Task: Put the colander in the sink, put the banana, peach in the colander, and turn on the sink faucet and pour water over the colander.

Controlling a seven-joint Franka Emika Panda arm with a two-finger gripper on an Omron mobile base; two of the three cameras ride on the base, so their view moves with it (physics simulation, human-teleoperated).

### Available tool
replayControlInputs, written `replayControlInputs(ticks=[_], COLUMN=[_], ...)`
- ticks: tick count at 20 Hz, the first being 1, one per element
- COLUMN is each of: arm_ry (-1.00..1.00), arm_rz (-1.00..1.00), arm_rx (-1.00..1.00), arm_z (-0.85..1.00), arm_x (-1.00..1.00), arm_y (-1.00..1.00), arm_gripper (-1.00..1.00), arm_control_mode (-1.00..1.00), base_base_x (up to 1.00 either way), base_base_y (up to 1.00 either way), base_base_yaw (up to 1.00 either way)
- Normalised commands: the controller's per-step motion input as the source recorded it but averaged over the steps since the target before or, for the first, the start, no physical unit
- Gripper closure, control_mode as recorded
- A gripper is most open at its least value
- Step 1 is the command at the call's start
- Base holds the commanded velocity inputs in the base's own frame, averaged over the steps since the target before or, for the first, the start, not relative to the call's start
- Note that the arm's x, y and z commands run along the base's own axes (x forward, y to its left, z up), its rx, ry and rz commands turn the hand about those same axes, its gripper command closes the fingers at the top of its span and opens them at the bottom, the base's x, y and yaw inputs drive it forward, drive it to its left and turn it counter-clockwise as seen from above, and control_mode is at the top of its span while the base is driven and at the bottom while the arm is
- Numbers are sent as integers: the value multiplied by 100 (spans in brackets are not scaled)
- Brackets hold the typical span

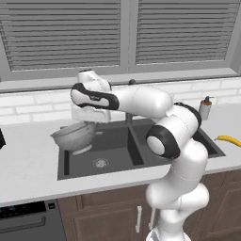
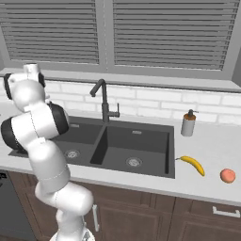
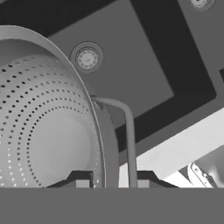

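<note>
I have the gripper clamped on the colander rim, at centre left, hanging tilted over the sink. Light, stiff metal; the rim by the handle grips well.

Setting: domestic kitchen
Evidence: double-basin sink, gooseneck faucet, tiled backsplash, wooden cabinets, louvred window

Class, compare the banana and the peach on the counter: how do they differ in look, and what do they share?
The banana is long, curved and yellow; the peach is round and orange-pink. The banana lies nearer the sink, almost at its rim; the peach sits farther right, near the counter's front edge. Both rest loose on the counter right of the sink, not yet in the colander.
</note>
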Motion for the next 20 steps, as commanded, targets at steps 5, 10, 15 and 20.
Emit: replayControlInputs(ticks=[5,10,15,20], arm_ry=[0,-1,-7,-12], arm_rz=[0,0,0,3], arm_rx=[0,0,0,0], arm_z=[-50,-41,-49,-56], arm_x=[27,11,0,10], arm_y=[-34,-36,-25,-14], arm_gripper=[100,100,100,100], arm_control_mode=[-100,-100,-100,-100], base_base_x=[0,0,0,0], base_base_y=[0,0,0,0], base_base_yaw=[0,0,0,0])
